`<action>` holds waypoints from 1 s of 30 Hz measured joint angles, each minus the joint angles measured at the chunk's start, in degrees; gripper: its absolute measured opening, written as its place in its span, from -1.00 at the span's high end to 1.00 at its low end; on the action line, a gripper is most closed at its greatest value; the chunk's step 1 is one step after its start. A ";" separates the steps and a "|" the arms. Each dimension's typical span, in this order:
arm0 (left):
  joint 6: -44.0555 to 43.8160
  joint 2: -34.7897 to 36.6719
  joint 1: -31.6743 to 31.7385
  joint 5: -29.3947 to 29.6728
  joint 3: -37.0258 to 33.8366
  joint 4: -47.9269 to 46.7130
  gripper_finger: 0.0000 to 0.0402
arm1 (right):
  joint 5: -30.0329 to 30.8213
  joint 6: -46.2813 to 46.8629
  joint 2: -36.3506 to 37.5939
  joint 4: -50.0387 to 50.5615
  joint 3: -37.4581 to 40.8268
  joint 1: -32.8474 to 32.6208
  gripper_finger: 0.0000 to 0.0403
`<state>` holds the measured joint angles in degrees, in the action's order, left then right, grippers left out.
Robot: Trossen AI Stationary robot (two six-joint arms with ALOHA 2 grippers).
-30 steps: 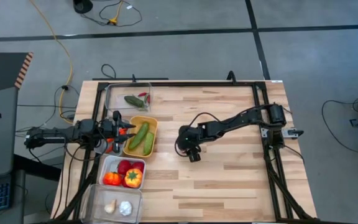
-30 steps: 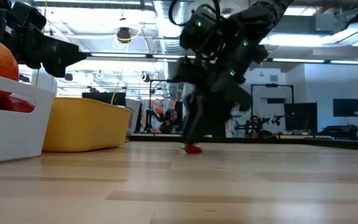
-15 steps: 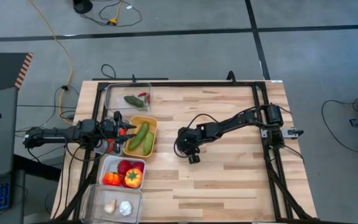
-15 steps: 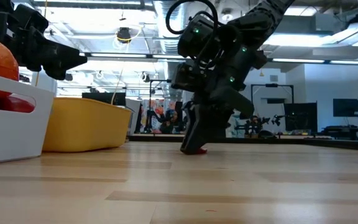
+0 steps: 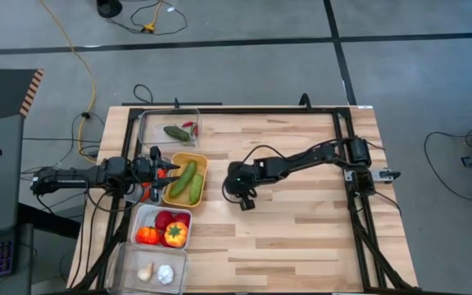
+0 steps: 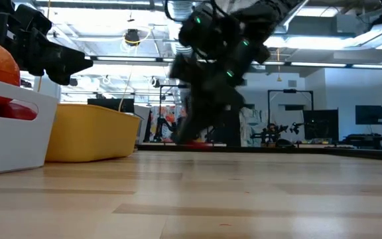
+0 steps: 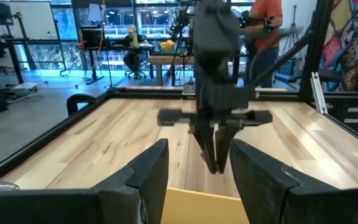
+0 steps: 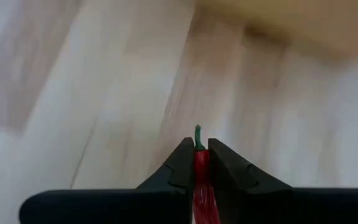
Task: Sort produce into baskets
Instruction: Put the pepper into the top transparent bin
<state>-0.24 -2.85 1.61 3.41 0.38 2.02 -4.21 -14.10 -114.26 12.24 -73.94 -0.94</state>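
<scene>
My right gripper [image 5: 242, 197] is shut on a tiny red chilli [image 8: 200, 167] with a green stem, over the middle of the table, right of the yellow tray [image 5: 201, 161]. It also shows in the low view [image 6: 197, 136] and the left wrist view [image 7: 215, 160]. My left gripper [image 5: 167, 170] is open and empty, over the yellow tray's left edge, where two green cucumbers [image 5: 187, 180] lie. My right gripper pinches the red chilli's body [image 8: 200, 160] between its two fingers [image 8: 183, 165]. The chilli lies along the fingers, and its green stem [image 8: 197, 133] sticks out past their tips. The fingers point down [image 7: 211, 149], and the chilli is clear of the table.
A clear tray [image 5: 148, 123] at the far left holds green and red chillies [image 5: 179, 131]. A white tray [image 5: 142, 215] holds tomatoes and a pepper [image 5: 175, 234]. A clear tray [image 5: 125, 260] at the near left holds garlic [image 5: 164, 274]. Bare wood lies right of the trays.
My right gripper came down over the red chilli lying on the table, took hold of it and has gone toward the table's left edge. The chilli is now lifted clear of the wood.
</scene>
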 joint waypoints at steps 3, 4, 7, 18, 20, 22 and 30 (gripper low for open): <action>0.00 0.00 0.00 0.01 0.00 0.00 0.22 | 0.00 -2.58 0.00 -0.13 -3.77 0.73 0.67; 0.00 0.00 0.00 -0.01 0.00 0.00 0.22 | -0.02 -3.95 0.00 -0.34 -5.05 1.05 0.67; 0.01 0.00 0.00 0.01 0.00 0.00 0.22 | -0.02 -7.74 0.10 -2.23 -8.31 2.64 0.67; 0.01 0.00 0.00 -0.01 0.00 0.00 0.22 | 1.39 -7.93 -2.43 -30.93 -11.21 10.79 0.67; 0.01 0.00 0.00 0.00 0.00 0.06 0.22 | 1.33 -5.75 -4.33 -36.48 -11.36 12.08 0.67; 0.01 0.00 0.02 0.00 0.00 0.00 0.22 | 1.28 -3.10 -5.93 -40.93 -11.92 13.18 0.67; 0.01 -0.17 0.02 0.00 0.00 0.04 0.22 | 1.12 4.50 -17.13 -47.00 -21.25 15.94 0.67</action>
<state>-0.23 -3.03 1.63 3.42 0.38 2.07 -3.08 -9.61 -131.39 -34.76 -95.19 15.00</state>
